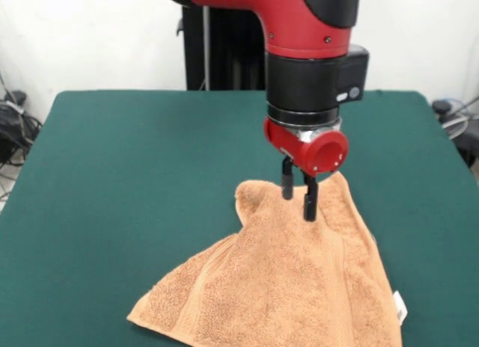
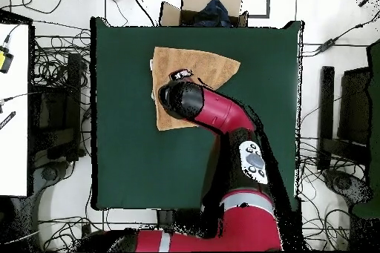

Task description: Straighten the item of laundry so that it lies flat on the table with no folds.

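Right, the gripper (image 1: 299, 197) hangs over the middle of the orange-tan hand towel (image 1: 288, 283), its two black fingers (image 1: 287, 185) pointing straight down with almost their widest gap between them and no cloth visibly pinched. Both fingertips show against the terry; whether they actually touch the fabric I cannot tell. The towel lies on the dark green worktop (image 1: 120, 182), toward its camera-side edge in the front view, and it is far from flat: the far end is bunched and narrowed, one side is folded over on a slant, and a small white tag (image 1: 400, 306) shows at the towel's edge. From overhead, the red arm (image 2: 215, 113) covers much of the towel, with a pointed corner poking out beside it. My read is that the gripper is still travelling above the towel, not yet grasping. Next, the fingers need to close on the rolled lip and draw it away from the towel's broad end, low and gently, so the fold opens.
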Action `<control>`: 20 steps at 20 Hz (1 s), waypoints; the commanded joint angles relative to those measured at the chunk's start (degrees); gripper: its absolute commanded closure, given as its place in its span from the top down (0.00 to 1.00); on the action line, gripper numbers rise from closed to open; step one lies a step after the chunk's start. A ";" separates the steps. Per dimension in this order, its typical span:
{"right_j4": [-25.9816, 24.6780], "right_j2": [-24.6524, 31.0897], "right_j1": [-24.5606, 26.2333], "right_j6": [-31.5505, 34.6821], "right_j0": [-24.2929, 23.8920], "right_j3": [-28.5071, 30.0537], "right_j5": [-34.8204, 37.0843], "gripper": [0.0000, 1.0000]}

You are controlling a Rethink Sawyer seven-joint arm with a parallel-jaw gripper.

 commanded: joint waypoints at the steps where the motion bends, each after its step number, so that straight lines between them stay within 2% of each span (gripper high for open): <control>1: 3.37 5.81 0.07 10.92 1.60 10.11 -2.52 1.00; 9: 3.48 7.06 -1.89 10.53 1.15 15.18 -5.73 1.00; 13: 1.95 9.22 0.85 9.31 -0.86 16.10 -10.07 1.00; 20: 0.85 8.63 5.97 8.55 -0.18 14.05 -15.36 1.00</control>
